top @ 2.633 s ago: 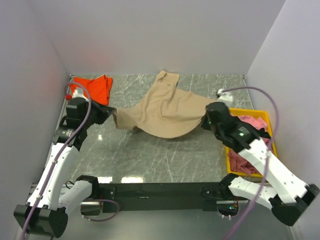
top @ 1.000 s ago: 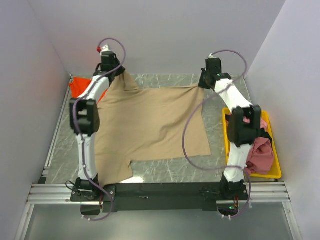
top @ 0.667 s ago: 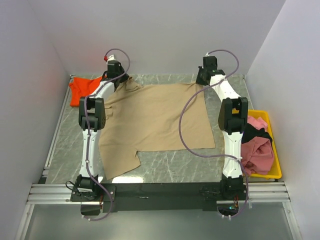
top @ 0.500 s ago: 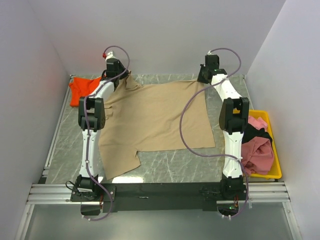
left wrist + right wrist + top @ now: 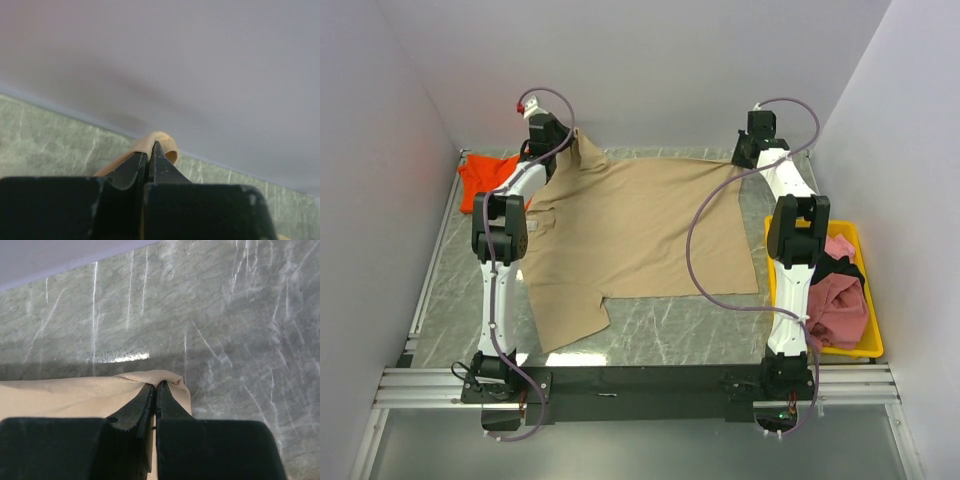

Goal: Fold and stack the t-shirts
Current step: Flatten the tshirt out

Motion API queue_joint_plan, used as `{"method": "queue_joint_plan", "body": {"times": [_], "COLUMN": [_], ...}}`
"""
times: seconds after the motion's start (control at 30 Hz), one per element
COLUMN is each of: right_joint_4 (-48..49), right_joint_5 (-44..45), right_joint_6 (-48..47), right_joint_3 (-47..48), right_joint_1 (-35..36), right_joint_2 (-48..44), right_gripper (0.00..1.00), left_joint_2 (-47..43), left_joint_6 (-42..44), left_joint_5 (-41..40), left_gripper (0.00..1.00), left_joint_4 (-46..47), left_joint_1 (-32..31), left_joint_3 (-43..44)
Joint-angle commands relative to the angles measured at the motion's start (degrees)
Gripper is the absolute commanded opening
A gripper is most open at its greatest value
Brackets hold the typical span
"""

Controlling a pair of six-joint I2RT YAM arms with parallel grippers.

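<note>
The large tan-beige t-shirt (image 5: 630, 235) is spread across the marble table, its far edge lifted. My left gripper (image 5: 567, 143) is shut on its far left corner, with a cloth fold (image 5: 160, 145) around the tips. My right gripper (image 5: 744, 163) is shut on the far right corner, where the cloth (image 5: 155, 380) bunches at the tips. An orange-red t-shirt (image 5: 485, 180) lies crumpled at the far left. Pink (image 5: 838, 300) and dark (image 5: 825, 265) shirts sit in the tray at right.
The yellow plastic tray (image 5: 872, 340) stands at the right edge. White walls close in the back and sides. Both arms stretch far out toward the back wall. Bare marble (image 5: 680, 330) shows near the front rail.
Both arms swung from raised positions over mid-table out to the far edge, pulling the tan shirt open and flat. In the last half second the shirt shifted slightly right and farther away.
</note>
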Motion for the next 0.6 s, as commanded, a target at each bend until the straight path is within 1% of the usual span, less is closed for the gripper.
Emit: {"method": "queue_joint_plan", "body": {"times": [0.0, 0.13, 0.3, 0.37, 0.43, 0.57], "right_joint_4": [1.09, 3.64, 5.93, 5.76, 6.19, 6.55], "right_joint_5": [0.62, -2.02, -3.24, -3.51, -3.17, -2.46], "right_joint_6": [-2.51, -3.74, -4.18, -4.27, -5.06, -6.03], "right_joint_3": [3.06, 4.11, 4.82, 4.82, 4.04, 3.59], "right_joint_1": [-0.40, -0.31, -0.40, -0.31, -0.31, -0.40], "right_joint_2": [-1.53, -0.21, 0.68, 0.33, -0.64, -2.13], "right_gripper": [0.00, 0.00, 0.00, 0.00, 0.00, 0.00], "left_joint_2": [-0.56, 0.23, 2.60, 1.29, -1.51, -4.16], "left_joint_6": [-1.19, -0.76, -0.23, -0.32, 0.38, 2.32], "left_joint_5": [-2.74, -5.82, -2.48, -2.39, -3.53, -4.24], "left_gripper": [0.01, 0.01, 0.01, 0.01, 0.01, 0.01], "left_joint_4": [5.74, 7.93, 6.36, 7.58, 9.25, 8.56], "left_joint_1": [0.15, 0.24, 0.24, 0.24, 0.24, 0.15], "left_joint_3": [4.21, 5.17, 9.65, 8.00, 4.13, 3.07]}}
